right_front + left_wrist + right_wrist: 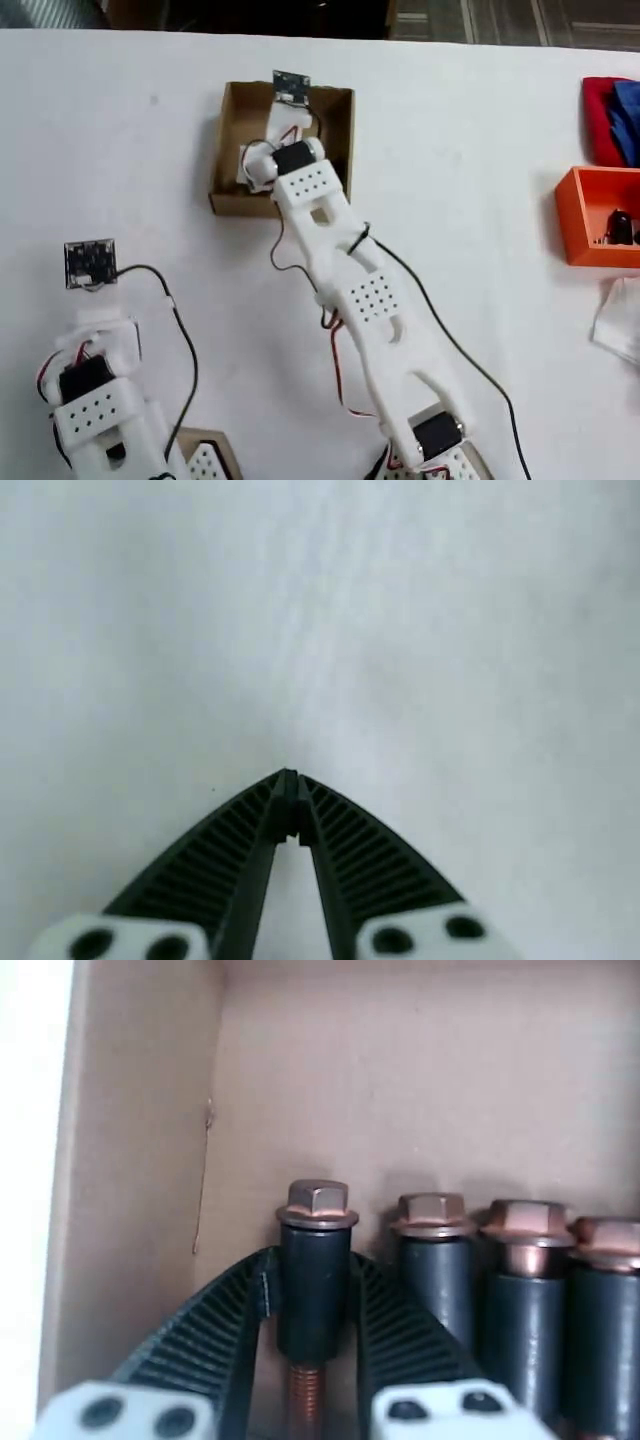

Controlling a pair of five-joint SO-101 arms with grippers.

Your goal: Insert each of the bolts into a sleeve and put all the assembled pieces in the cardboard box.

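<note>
The cardboard box stands at the back middle of the table, and the right arm stretches into it. Inside the box, my right gripper is shut on a black sleeve with a copper bolt through it; the bolt's threaded end sticks out below the sleeve. Three more sleeved bolts lie side by side right next to it on the box floor. The left arm sits at the near left. My left gripper is shut on nothing, above the bare white table.
An orange bin holding something dark stands at the right edge, with a red and blue cloth behind it and a white sheet in front. A bit of cardboard lies by the left arm's base.
</note>
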